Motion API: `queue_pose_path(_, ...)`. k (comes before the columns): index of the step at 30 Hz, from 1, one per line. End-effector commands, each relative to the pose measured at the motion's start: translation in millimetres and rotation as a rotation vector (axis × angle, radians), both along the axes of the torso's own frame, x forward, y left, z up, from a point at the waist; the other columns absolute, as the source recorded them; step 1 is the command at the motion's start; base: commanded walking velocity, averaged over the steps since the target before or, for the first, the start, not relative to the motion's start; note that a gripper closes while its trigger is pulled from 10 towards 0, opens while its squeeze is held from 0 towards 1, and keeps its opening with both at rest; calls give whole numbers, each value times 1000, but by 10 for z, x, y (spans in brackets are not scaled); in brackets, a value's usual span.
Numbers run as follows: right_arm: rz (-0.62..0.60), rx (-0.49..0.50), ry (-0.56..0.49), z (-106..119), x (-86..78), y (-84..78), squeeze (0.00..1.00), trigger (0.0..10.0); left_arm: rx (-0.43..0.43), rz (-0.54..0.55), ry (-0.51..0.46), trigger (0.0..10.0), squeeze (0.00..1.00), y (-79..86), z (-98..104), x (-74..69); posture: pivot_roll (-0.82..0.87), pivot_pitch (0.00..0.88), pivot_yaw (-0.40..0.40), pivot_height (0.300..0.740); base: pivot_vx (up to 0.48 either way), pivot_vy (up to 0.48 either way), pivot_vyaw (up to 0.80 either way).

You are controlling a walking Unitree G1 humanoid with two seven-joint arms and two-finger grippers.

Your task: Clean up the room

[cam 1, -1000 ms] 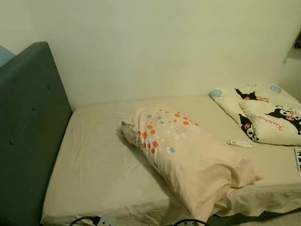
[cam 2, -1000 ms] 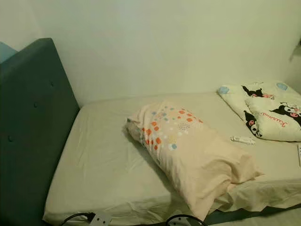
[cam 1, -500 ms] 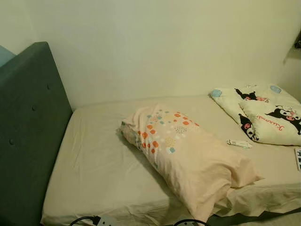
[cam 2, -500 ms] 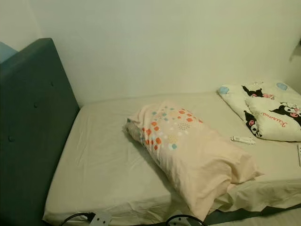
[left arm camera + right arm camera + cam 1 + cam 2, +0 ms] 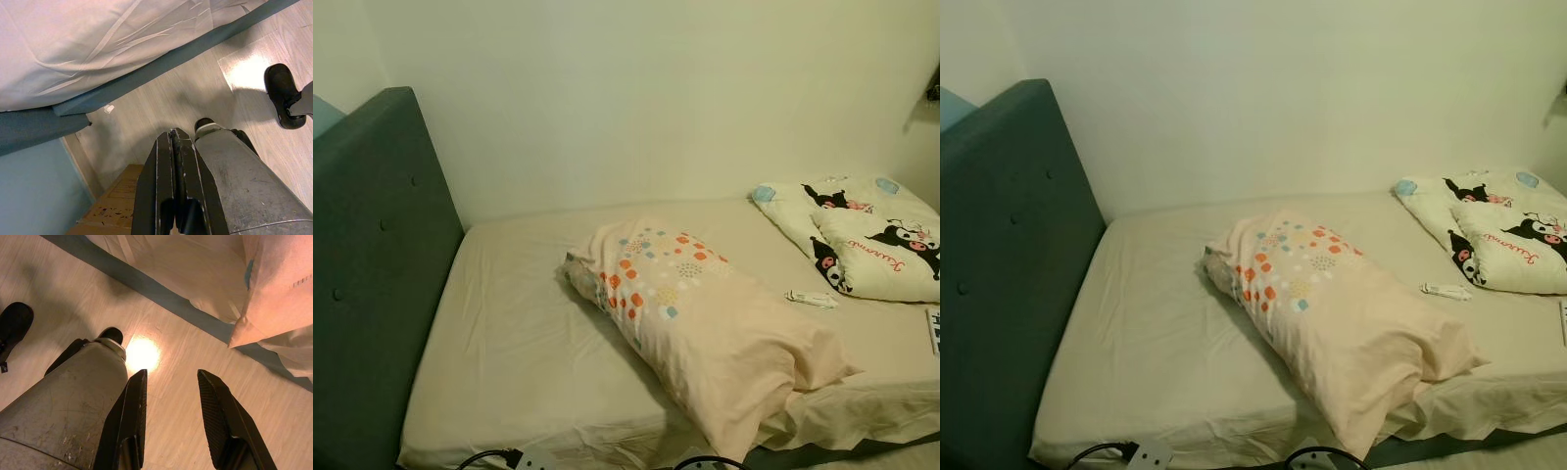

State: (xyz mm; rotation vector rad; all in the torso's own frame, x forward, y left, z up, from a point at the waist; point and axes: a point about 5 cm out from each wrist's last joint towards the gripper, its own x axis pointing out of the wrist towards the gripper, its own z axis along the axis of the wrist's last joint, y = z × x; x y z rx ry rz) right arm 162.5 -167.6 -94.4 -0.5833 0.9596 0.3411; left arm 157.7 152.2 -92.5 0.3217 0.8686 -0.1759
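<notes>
From the head camera, the bed [image 5: 519,352] filled most of the scene, covered by a cream sheet, with a dark teal buttoned headboard [image 5: 372,264] standing at nine o'clock. A long peach pillow [image 5: 705,328] lay slantwise across the middle, its upper end at about eleven o'clock printed with orange, blue and grey squares, its lower end reaching five o'clock and hanging past the mattress edge. At two to three o'clock sat a cartoon cushion [image 5: 881,250] on a matching folded blanket [image 5: 808,211]; red script ran across the cushion but was too small to read. A small white tube [image 5: 813,299] lay on the sheet just beside the cushion, at about two to three o'clock from the pillow's middle. At the far right edge a remote-like object [image 5: 933,331] showed partly. At six to seven o'clock, at the bottom edge, white parts of the robot's arms with black cables showed.

In the left wrist view, the left gripper [image 5: 172,147] hung over the pale wood floor [image 5: 195,98], its two black fingers pressed together with nothing between them. The sheet and the teal bed frame ran at twelve o'clock, a cardboard box [image 5: 117,205] with unreadable print sat at seven o'clock, and a black robot foot [image 5: 283,95] showed at three o'clock.

In the right wrist view, the right gripper [image 5: 171,396] hung with fingers spread apart, holding nothing, above a bright glare on the floor. The peach pillow's corner drooped at two o'clock.
</notes>
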Motion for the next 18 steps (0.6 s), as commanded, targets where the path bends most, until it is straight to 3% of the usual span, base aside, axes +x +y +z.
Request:
queue_pose_path(1,11,-5,5,0,5,7,0,10000,11,-10,12,10000,0,33,-8,-12,-25,0,-19,727,0,0,0)
queue_pose_path(18,4,-11,8,-3,-4,-15,0,10000,9,-13,13,10000,0,21,-8,-9,-29,0,-18,727,0,0,0)
